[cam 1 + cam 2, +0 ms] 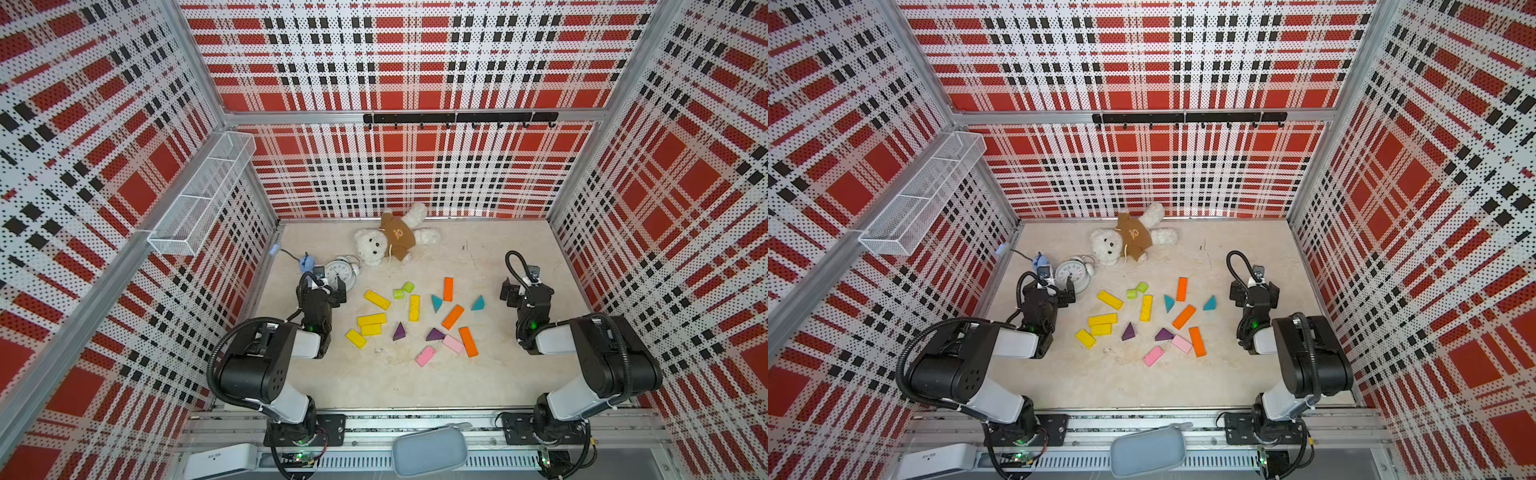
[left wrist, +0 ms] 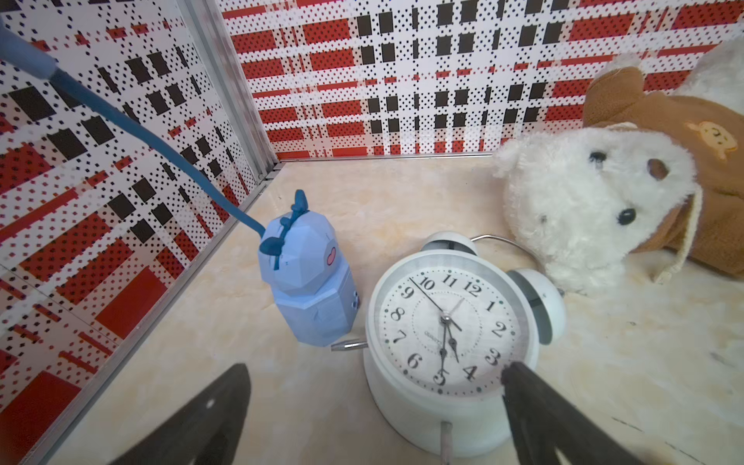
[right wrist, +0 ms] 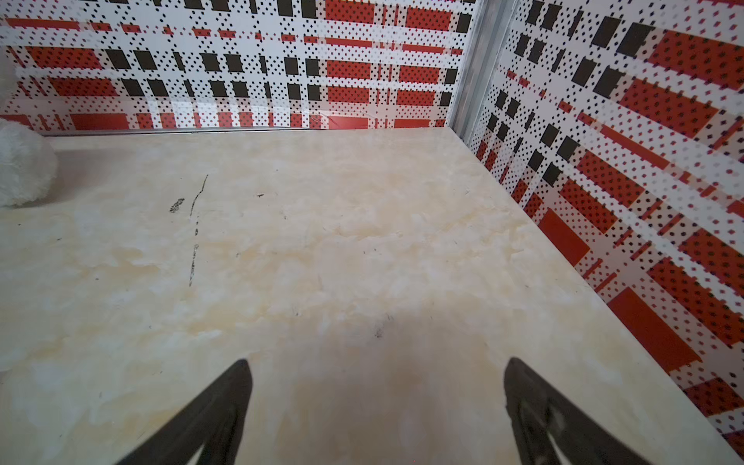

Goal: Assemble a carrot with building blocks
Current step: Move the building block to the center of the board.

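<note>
The building blocks lie scattered mid-table in both top views. Several yellow rectangles (image 1: 371,319) sit at the left, two lime cylinders (image 1: 408,286) behind them. Orange rectangles (image 1: 452,317), teal triangles (image 1: 436,303), purple triangles (image 1: 399,331) and pink rectangles (image 1: 425,356) lie to the right. My left gripper (image 1: 323,286) (image 2: 374,370) stands open left of the blocks, facing the white alarm clock, gripping nothing. My right gripper (image 1: 525,286) (image 3: 376,364) is open over bare table right of the blocks. Neither wrist view shows a block.
A white alarm clock (image 1: 341,272) (image 2: 447,322) and a small blue toy (image 2: 306,277) with a cable stand at the back left. A white teddy bear (image 1: 386,241) lies behind the blocks. A wire basket (image 1: 199,195) hangs on the left wall, a hook rail (image 1: 457,118) on the back wall.
</note>
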You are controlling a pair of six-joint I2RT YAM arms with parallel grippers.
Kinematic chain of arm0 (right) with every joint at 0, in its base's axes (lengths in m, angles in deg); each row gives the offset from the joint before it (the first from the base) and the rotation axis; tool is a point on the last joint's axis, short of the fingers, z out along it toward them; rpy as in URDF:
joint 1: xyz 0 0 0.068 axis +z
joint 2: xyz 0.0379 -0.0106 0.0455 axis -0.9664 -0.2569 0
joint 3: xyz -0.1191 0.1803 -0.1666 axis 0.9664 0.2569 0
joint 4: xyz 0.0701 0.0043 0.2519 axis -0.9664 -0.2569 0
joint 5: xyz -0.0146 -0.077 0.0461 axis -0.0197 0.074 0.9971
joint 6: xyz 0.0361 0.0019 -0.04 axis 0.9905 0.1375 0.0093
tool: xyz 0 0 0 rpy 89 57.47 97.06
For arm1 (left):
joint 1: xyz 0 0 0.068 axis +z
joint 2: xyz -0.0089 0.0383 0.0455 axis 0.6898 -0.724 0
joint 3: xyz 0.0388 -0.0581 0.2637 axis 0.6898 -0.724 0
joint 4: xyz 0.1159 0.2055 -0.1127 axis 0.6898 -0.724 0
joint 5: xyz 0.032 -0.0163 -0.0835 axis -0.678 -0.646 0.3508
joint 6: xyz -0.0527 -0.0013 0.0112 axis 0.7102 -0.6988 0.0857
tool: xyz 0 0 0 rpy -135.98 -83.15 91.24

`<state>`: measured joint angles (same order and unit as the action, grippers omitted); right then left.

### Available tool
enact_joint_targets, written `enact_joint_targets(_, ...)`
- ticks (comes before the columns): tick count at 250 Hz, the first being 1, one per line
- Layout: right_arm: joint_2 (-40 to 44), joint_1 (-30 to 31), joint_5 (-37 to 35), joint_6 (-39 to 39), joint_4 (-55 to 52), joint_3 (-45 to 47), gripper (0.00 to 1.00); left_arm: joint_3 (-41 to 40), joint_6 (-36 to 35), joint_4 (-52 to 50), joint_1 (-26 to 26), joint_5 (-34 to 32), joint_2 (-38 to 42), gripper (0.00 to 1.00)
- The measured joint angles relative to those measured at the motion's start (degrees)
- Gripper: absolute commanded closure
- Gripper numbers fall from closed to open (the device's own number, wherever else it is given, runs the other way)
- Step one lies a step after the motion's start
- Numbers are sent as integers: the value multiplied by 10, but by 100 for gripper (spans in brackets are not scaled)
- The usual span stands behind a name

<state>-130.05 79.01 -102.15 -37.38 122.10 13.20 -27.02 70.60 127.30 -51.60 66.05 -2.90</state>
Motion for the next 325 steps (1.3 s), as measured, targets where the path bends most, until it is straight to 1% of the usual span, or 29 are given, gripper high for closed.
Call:
enact_joint_targets(226,0,0,0,0,0,0,0,0,0,0,0,0,0,1)
enact_joint_targets(281,0,0,0,0,0,0,0,14,7,-12,18,22,0,1)
enact_joint_targets(325,0,0,0,0,0,0,0,17,6,-16,16,22,0,1)
